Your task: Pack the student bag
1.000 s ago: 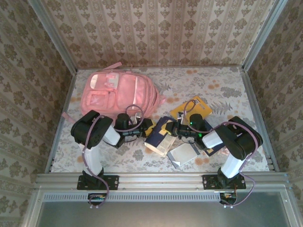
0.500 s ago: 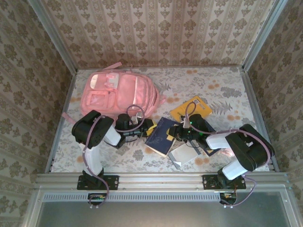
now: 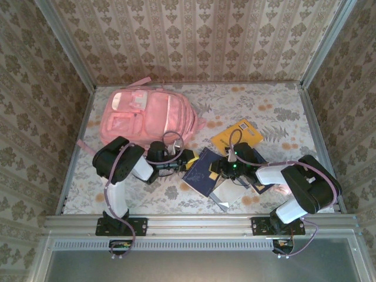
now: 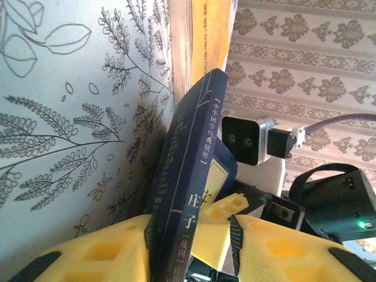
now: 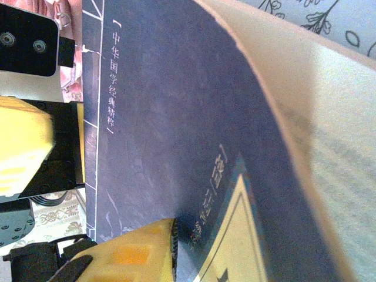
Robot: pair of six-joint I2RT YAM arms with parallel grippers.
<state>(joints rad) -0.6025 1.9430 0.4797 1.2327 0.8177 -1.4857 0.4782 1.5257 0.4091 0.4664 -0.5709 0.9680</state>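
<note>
The pink student bag lies flat at the back left of the table. A dark blue book with Chinese lettering sits tilted between the two arms, partly over a pale book. My right gripper is shut on the blue book's right edge; one yellow finger presses its cover and the other is hidden behind it. My left gripper is open around the book's spine, which touches the left pad and stands apart from the right pad.
A yellow book lies behind the right gripper, and another dark book's corner shows under the right arm. Patterned walls close in the flowered table on three sides.
The blue book has come down from a steep tilt and shifted right. My left gripper has moved right until its fingers straddle the spine. The right arm has lowered.
</note>
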